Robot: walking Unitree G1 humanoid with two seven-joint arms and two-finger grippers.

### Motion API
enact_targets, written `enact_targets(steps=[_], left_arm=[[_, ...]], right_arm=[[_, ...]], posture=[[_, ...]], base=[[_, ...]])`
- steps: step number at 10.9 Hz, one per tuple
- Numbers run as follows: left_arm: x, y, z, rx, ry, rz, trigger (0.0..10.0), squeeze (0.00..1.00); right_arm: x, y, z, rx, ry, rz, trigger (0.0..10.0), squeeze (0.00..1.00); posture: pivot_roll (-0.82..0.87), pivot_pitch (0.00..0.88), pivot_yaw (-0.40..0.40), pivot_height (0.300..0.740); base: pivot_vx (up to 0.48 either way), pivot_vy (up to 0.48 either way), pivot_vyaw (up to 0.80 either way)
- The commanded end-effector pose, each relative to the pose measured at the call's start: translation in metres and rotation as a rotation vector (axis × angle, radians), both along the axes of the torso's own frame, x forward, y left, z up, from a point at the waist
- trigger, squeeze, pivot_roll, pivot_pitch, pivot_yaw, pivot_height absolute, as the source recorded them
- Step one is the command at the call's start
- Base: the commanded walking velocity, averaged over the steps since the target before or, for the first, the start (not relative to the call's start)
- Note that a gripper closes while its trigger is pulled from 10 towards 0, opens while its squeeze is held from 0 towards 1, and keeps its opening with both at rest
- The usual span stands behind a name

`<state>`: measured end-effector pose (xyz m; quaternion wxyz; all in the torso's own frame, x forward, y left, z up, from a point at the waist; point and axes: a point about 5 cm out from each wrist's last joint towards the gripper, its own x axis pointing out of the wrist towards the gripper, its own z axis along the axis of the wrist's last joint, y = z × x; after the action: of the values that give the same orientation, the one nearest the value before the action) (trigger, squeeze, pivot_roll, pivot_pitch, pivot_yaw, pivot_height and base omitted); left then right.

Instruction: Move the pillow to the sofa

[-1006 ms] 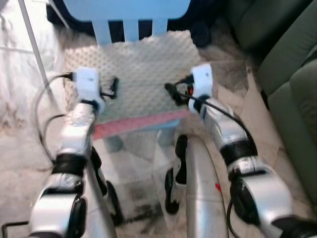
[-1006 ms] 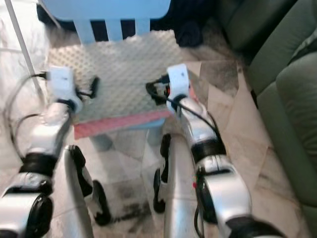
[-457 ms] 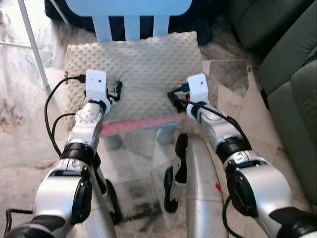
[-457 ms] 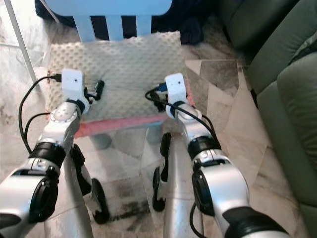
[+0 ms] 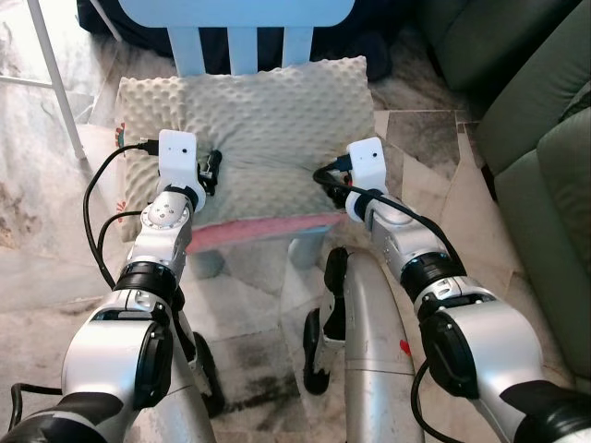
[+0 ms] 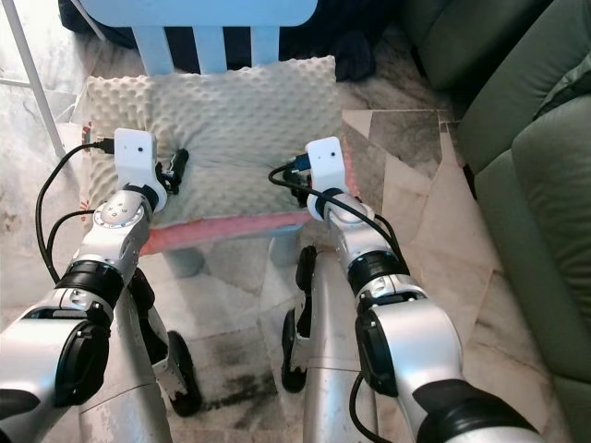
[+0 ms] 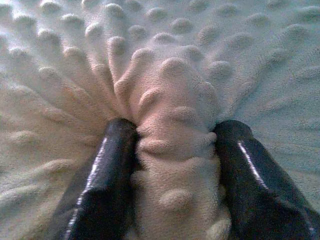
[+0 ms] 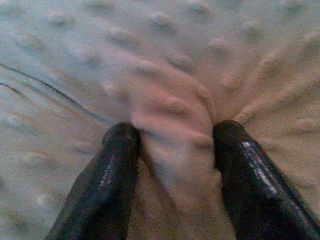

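The cream, bubble-textured plush pillow (image 5: 249, 120) lies on the light-blue chair's (image 5: 240, 18) seat. Left hand (image 7: 170, 150) and right hand (image 8: 172, 145) each pinch a fabric fold near its front edge. It looks soft, light and floppy, so two spread grips suit it.

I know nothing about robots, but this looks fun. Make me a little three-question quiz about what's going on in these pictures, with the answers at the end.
1. True or false: the left gripper has pinched a fold of the pillow between its fingers.
2. Multiple choice: what does the pillow lie on? A) the green sofa B) a light blue chair C) the marble floor
3. Fill in: the right gripper grips the pillow on the side nearer the ____.

Key
1. True; bumpy fabric bulges up between the two black fingers.
2. B; the pillow covers the chair's seat, against the slatted back.
3. Sofa, which stands on the robot's right.
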<state>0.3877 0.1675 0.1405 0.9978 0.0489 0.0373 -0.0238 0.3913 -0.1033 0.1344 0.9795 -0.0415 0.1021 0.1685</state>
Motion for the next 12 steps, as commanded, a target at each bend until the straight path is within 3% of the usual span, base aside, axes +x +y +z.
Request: enact_targets(steps=[1,5,7,9,12], left_arm=[[-0.014,0.001,-0.039,-0.013,0.166,0.012,0.0,0.00],[-0.013,0.004,-0.039,-0.058,0.173,0.036,0.0,0.00],[-0.009,0.000,-0.031,-0.112,0.150,0.032,0.0,0.00],[-0.005,-0.001,-0.025,-0.122,0.129,0.029,0.0,0.00],[0.000,-0.002,-0.014,-0.128,0.097,0.023,0.0,0.00]], right_arm=[[-0.012,-0.011,-0.032,-0.012,0.139,-0.034,0.0,0.00],[-0.013,-0.005,-0.034,-0.005,0.149,-0.013,0.0,0.00],[-0.008,-0.024,-0.027,0.038,0.125,-0.141,0.0,0.00],[-0.005,-0.036,-0.022,0.092,0.144,-0.182,0.0,0.00],[-0.002,-0.031,-0.015,0.098,0.127,-0.146,0.0,0.00]], posture=[[0.00,0.447,-0.138,0.475],[-0.01,0.425,-0.150,0.475],[-0.01,0.415,-0.157,0.475],[-0.02,0.376,-0.161,0.475],[-0.02,0.283,-0.158,0.475]], base=[[0.000,0.000,0.00],[0.000,0.000,0.00],[0.000,0.000,0.00],[0.000,0.000,0.00],[0.000,0.000,0.00]])
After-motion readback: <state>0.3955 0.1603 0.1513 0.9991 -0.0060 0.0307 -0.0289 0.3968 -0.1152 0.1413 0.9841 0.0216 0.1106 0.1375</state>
